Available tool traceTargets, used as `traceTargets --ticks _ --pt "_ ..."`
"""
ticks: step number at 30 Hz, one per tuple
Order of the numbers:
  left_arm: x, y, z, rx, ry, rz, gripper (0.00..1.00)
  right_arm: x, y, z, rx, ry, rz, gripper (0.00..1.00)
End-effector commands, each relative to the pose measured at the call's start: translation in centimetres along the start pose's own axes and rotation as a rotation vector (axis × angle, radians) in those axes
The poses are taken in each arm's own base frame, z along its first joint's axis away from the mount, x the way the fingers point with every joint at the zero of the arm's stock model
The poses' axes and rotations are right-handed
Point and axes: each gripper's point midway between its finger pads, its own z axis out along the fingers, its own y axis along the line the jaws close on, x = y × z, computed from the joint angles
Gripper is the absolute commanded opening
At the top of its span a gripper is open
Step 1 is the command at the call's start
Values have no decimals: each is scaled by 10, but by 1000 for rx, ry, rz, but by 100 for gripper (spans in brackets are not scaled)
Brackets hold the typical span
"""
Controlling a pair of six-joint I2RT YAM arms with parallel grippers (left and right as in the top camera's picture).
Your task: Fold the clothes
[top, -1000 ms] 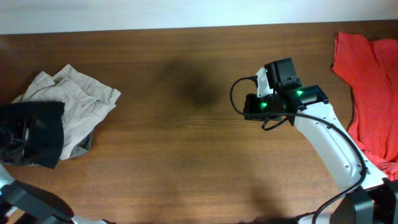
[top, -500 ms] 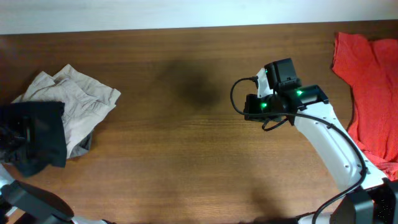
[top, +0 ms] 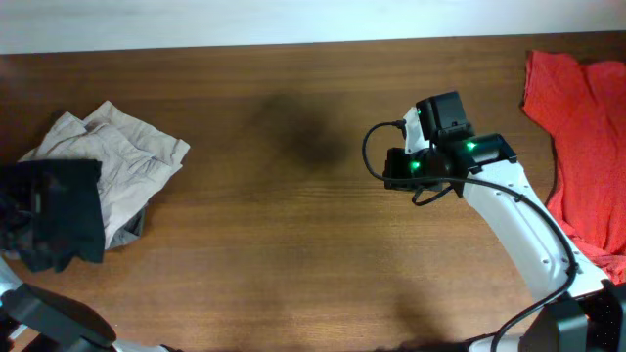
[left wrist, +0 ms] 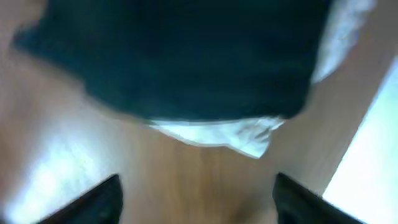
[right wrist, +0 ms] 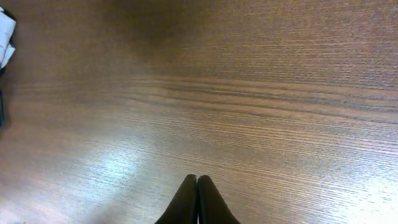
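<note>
My left end effector (left wrist: 198, 183) is spread. Its 2 fingers show at the bottom corners of the blurred left wrist view with only bare wood between them, so I am pinching nothing. Just ahead of them lies the black T-shirt (left wrist: 186, 56), a smooth dark panel. A pale scrap of cloth (left wrist: 217, 134) pokes out from under its near edge, and I cannot tell whether that is the label or the garment beneath.

From overhead, the T-shirt lies mostly flat at the far left edge of the surface (top: 293, 244), overlapping the beige trousers (top: 127, 156). I cannot tell from this whether folding has begun.

The risks come from that overlap:
- If I close low on the near edge, I could catch the trousers along with the shirt and drag both.
- If I pinch into the cloth, I could grab several layers at once and the shirt would not open out.
- The shirt is close to the edge, so a careless pull could send it off the surface.

Further away, mid-surface, my right end effector (right wrist: 198, 199) has its fingers pressed together over bare wood and holds nothing. Beyond it, the red garments (top: 587, 147) lie at the far right, well apart from the work.
</note>
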Motion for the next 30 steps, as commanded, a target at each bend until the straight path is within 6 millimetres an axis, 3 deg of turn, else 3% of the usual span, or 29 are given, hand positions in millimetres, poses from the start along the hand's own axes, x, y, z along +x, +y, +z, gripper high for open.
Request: traceTargets --ticks 1,4,9,13,17,22,24,26,28,29,30 --pt "-29 -6 -5 -54 -156 349 47 -1 -2 0 12 -3 -24 5" --pt "-35 -16 -4 -73 -209 467 0 0 -2 0 13 1 -25 4" --pt "1 -40 1 -32 -148 697 0 3 -1 -6 18 20 -99 4" --pt "46 -66 -19 15 -177 886 0 -5 11 -36 10 -13 -197 4" --pt "103 -91 -74 101 -327 1146 0 -19 31 -80 -11 -120 -274 5" --pt "165 -90 -151 205 -567 1388 0 -23 52 -139 -36 -279 -348 6" --pt "181 -78 -180 237 -657 1423 5 -18 58 -160 -47 -338 -366 11" --pt "195 -63 -203 276 -718 1435 23 -13 62 -179 -57 -388 -382 17" --pt "206 -45 -221 315 -756 1442 39 -5 66 -197 -66 -437 -396 32" --pt "209 -36 -227 325 -769 1441 56 0 67 -206 -70 -460 -403 41" --pt "212 -28 -232 330 -777 1440 63 5 69 -215 -74 -482 -410 56"
